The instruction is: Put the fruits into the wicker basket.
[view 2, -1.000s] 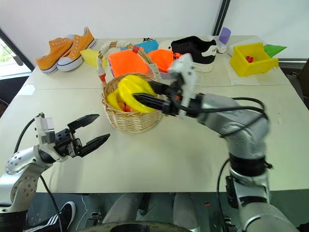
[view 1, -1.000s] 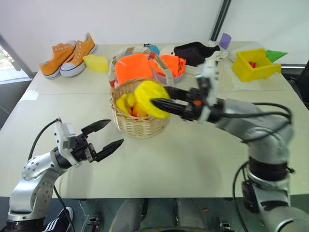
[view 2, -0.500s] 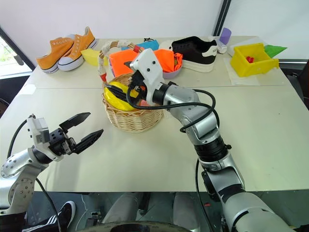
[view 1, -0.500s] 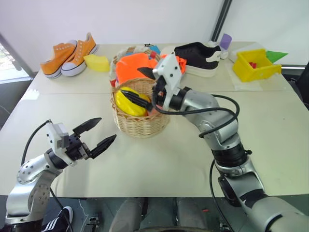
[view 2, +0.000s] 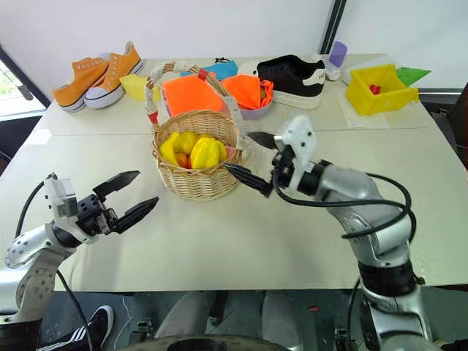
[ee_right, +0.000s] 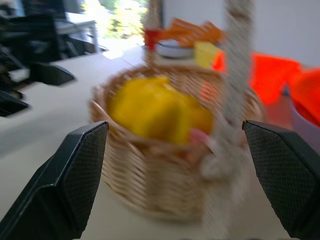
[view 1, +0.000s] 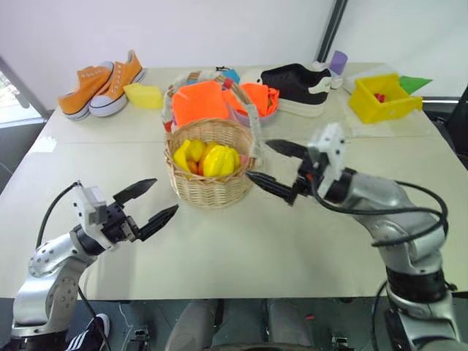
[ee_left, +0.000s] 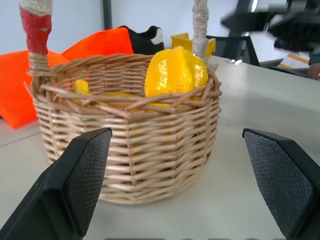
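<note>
A round wicker basket [view 1: 210, 170] with a tall wrapped handle sits in the middle of a pale table [view 1: 241, 248]. Inside it lie the fruits: a glossy yellow star fruit [view 1: 219, 159] on top, more yellow pieces [view 1: 186, 155] beside it, and a glimpse of orange and pink beneath. No loose fruit is visible on the tabletop, so the job looks finished or very nearly so.

The right gripper [view 1: 276, 170] hangs just right of the basket, fingers spread wide and holding nothing. The left gripper [view 1: 150, 202] hovers near and to the left, well apart from the basket, also spread and empty.

The near half of the table is bare, giving both arms plenty of room. The far side is crowded: orange cloths [view 1: 201, 101], orange sneakers [view 1: 102, 82], a black shoe [view 1: 296, 79], a yellow bin [view 1: 386, 97].
</note>
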Controlling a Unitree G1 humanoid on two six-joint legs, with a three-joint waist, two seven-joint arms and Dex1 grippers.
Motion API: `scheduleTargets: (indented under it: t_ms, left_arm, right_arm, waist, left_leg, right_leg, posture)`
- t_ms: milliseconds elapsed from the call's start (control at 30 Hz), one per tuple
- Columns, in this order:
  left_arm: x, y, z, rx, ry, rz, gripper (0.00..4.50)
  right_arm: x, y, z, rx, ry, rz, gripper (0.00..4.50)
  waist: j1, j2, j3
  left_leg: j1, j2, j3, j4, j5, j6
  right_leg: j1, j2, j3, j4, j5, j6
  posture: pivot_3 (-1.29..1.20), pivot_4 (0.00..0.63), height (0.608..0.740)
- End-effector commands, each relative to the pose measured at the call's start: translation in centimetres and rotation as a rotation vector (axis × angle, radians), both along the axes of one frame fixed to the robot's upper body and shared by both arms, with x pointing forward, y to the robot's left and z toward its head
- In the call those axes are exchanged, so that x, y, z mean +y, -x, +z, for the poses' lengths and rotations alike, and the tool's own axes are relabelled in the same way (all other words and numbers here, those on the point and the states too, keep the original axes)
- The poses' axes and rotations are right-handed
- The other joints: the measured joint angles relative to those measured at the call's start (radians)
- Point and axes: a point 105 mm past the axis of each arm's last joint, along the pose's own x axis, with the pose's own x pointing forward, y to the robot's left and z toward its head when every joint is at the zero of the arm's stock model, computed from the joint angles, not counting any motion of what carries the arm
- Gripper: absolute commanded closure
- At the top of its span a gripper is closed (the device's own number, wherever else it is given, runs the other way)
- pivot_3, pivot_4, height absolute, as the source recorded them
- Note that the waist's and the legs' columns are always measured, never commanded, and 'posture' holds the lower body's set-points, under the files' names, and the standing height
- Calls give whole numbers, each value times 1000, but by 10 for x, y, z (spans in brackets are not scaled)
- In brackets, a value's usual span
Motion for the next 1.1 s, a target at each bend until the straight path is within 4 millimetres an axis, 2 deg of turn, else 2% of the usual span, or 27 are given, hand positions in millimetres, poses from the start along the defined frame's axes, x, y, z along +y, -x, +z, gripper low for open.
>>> scheduleTargets:
  t_ms: [33,167,267,333,433,467,500,533,633,667,767,933,1067,1100]
  left_arm:
    - [4,-3,9,-40,-3,17,0]
    - [10,-8,6,-30,-1,29,0]
    - [17,-9,3,-20,1,47,0]
    - [23,-8,2,-18,7,62,0]
    - [25,-3,1,-22,4,67,0]
    - [26,-2,1,-24,6,69,0]
    - [26,-1,0,-24,7,71,0]
    - [27,0,-2,-23,7,73,0]
    - [26,4,-5,-19,6,71,0]
    - [26,4,-5,-18,9,69,0]
    - [22,6,-5,-10,18,45,0]
    - [11,3,-7,11,22,-27,0]
    - [0,-3,-7,11,19,-82,0]
    - [-3,-4,-6,10,20,-102,0]
  right_arm:
    - [12,-4,12,-109,-49,-50,36]
    - [24,-29,29,-134,-184,-157,36]
    - [35,-36,33,-159,-183,-166,36]
    - [33,-47,32,-171,-170,-232,36]
    - [39,-49,34,-164,-180,-209,775]
    - [40,-50,34,-168,-173,-207,1301]
    - [40,-50,33,-172,-166,-207,2112]
    - [39,-50,34,-173,-172,-210,2282]
    - [35,-51,34,-173,-175,-222,3684]
    - [32,-52,34,-173,-172,-232,4273]
    - [19,-56,37,-198,-156,-267,4404]
    - [-26,-58,45,-242,-120,-347,4404]
    - [-69,-47,46,-267,-67,-410,4404]
    - [-89,-43,47,-268,-58,-462,4404]
  waist:
    - [2,0,0]
    - [4,0,0]
    - [8,0,0]
    - [10,0,0]
    - [8,0,0]
    - [8,0,0]
    - [8,0,0]
    - [8,0,0]
    - [7,0,0]
    - [7,0,0]
    - [8,0,0]
    - [13,0,0]
    - [17,0,0]
    - [18,0,0]
  left_leg:
    - [0,1,0,0,0,0]
    - [0,1,0,0,1,1]
    - [0,0,0,0,1,1]
    - [0,0,0,0,1,1]
    - [0,0,0,0,1,1]
    - [0,0,0,0,1,1]
    - [0,0,0,0,1,1]
    - [0,0,0,0,1,1]
    - [1,1,0,0,1,0]
    - [1,1,0,0,1,0]
    - [1,1,0,0,1,0]
    - [1,0,0,0,1,1]
    - [1,0,0,0,1,1]
    - [0,0,0,0,1,1]
  right_leg:
    - [-1,1,0,0,0,0]
    - [-4,2,0,0,1,1]
    - [-4,2,0,-1,2,2]
    - [-4,2,0,0,3,2]
    - [-4,2,0,0,3,2]
    - [-3,2,0,0,3,2]
    - [-4,2,0,0,3,2]
    - [-4,2,0,0,3,2]
    - [-4,2,0,1,3,1]
    - [-4,2,0,1,3,1]
    - [-4,2,0,0,3,1]
    - [-3,2,0,0,3,1]
    - [-2,2,0,-1,3,1]
    - [-2,1,0,-1,3,1]
  posture:
    - [0,150,740]
    - [0,150,740]
    - [0,150,740]
    - [0,150,740]
    - [0,150,740]
    - [0,150,740]
    - [0,150,740]
    - [0,150,740]
    - [0,150,740]
    - [0,150,740]
    - [0,150,740]
    - [0,150,740]
    - [0,150,740]
    - [0,150,740]
